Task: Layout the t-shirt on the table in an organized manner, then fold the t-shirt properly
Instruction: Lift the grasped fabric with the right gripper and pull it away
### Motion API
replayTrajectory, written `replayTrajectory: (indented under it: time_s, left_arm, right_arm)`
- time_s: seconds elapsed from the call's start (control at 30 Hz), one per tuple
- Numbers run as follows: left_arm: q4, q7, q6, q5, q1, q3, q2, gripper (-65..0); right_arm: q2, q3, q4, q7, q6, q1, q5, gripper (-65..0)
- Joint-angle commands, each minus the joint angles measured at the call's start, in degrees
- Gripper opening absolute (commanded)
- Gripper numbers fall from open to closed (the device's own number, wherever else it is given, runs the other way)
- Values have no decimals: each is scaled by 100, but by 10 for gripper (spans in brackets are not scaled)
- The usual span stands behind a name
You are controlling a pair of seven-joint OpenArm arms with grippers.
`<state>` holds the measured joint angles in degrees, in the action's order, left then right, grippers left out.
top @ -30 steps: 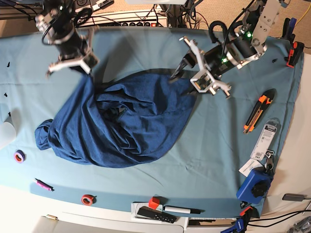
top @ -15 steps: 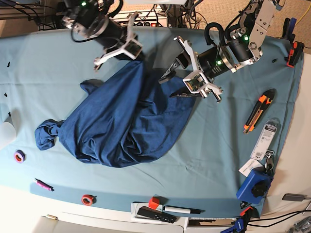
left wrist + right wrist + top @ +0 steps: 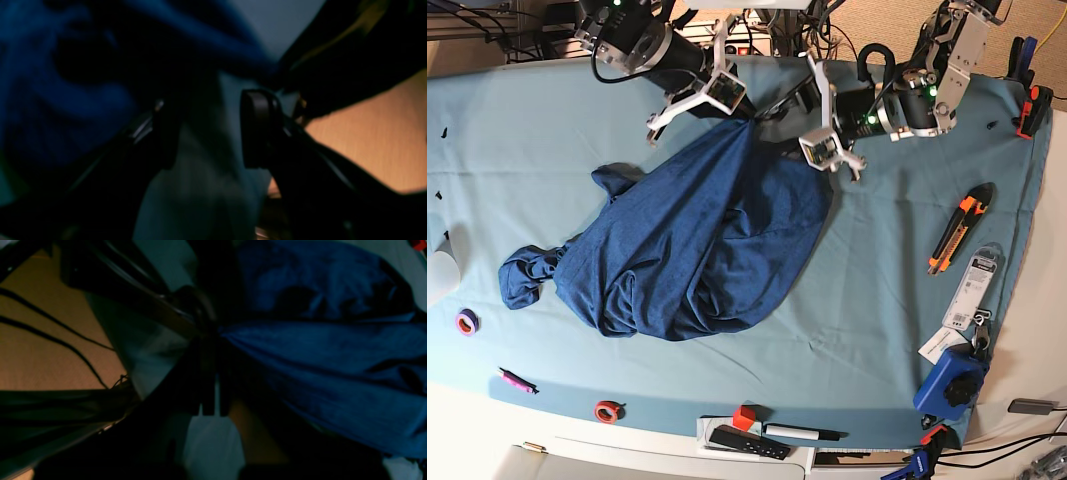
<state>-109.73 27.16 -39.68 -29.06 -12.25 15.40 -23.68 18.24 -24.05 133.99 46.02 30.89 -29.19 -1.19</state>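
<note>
You had the t-shirt (image 3: 687,245) lying bunched and wrinkled on the table (image 3: 517,140), its bulk left of centre in the base view, one rolled end trailing toward the near left edge and its upper part drawn up to a peak near the far edge; it was not laid flat. Your right gripper (image 3: 722,105) was clenched on that peak of the t-shirt; the right wrist view showed the jaws pressed together with blue fabric (image 3: 317,366) fanning out from them. Your left gripper (image 3: 822,125) was released, jaws apart, just beside the shirt's far right edge; in the left wrist view the two pads (image 3: 255,128) stood separated with only the teal table cover between them, the shirt (image 3: 66,110) blurred at the left; whether a finger touched the cloth could not be told. Outward, an orange utility knife (image 3: 958,229) lay well apart at the right; a blue device (image 3: 949,383) sat at the near right corner; a red roll of tape (image 3: 607,411), a purple roll (image 3: 466,322) and a pink pen (image 3: 515,380) lay along the near left edge.
</note>
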Motion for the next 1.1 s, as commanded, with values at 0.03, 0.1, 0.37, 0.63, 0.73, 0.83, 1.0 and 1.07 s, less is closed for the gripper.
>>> replayTrajectory:
  time_s: [0.03,0.1,0.37,0.63,0.73,0.83,1.0,1.07]
  left_arm:
    - [-103,-203,-32,-201,153,-15,85,-356]
    - [-101,-186,-32,-372,195,-15,136,-356]
    - [-101,-55,-32,-826,188,-4,385,-356]
    - [-101,107,-32,-514,203,424,382,-356]
    - [-101,68,-32,-529,238,452,385,-388]
    - [-101,74,-32,-525,258,452,385,-580]
    - [-101,74,-32,-490,262,452,382,-650]
    - [-101,68,-32,-323,278,452,382,-650]
  right_arm:
    - [17,0,101,-164,-26,-15,74,-650]
    - [15,0,101,-151,-33,-17,72,-650]
    - [-247,0,101,-151,-243,-17,72,-650]
    - [-415,0,101,-190,-245,79,74,-650]
    - [-446,0,101,-254,-243,79,74,-650]
    - [-444,0,101,-258,-245,79,76,-650]
    - [-444,0,101,-254,-249,76,76,-650]
    - [-444,0,101,-251,-247,74,79,-650]
